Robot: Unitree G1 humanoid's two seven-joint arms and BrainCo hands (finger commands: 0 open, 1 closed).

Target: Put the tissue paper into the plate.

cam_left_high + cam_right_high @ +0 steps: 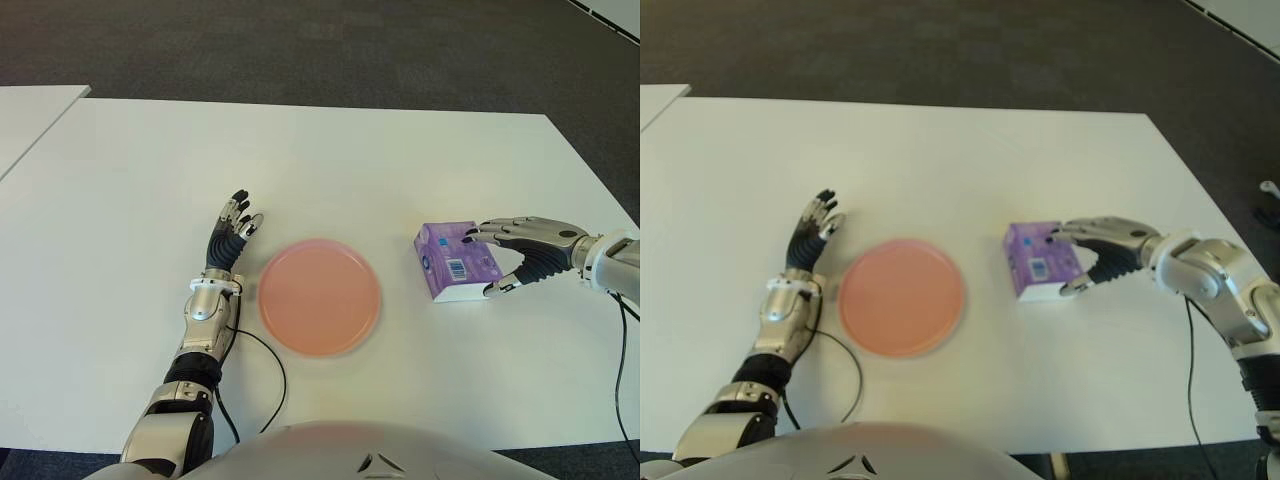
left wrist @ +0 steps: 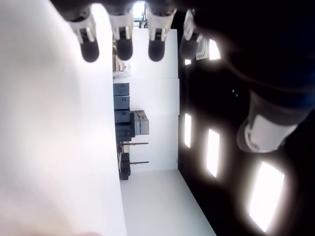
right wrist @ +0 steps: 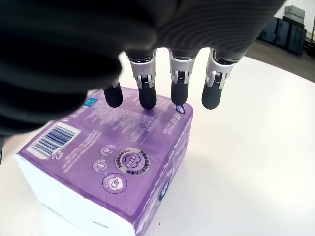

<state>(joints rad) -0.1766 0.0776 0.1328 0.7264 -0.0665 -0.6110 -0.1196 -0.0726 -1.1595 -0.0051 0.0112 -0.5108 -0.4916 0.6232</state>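
Where right hand point(image 1: 500, 255) reaches: tissue pack point(image 1: 455, 262)

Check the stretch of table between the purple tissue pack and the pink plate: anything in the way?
Nothing visible. The tissue pack lies right of the plate with only bare table between them. The right hand is already over the pack, fingers spread above it. The left hand shows left of the plate.

Both arms are rocking silver shells with ribbed black joints; left hand point(image 1: 233, 232) and right hand point(image 1: 508, 262) are sporting black-tipped fingers (thin black cables trailing).
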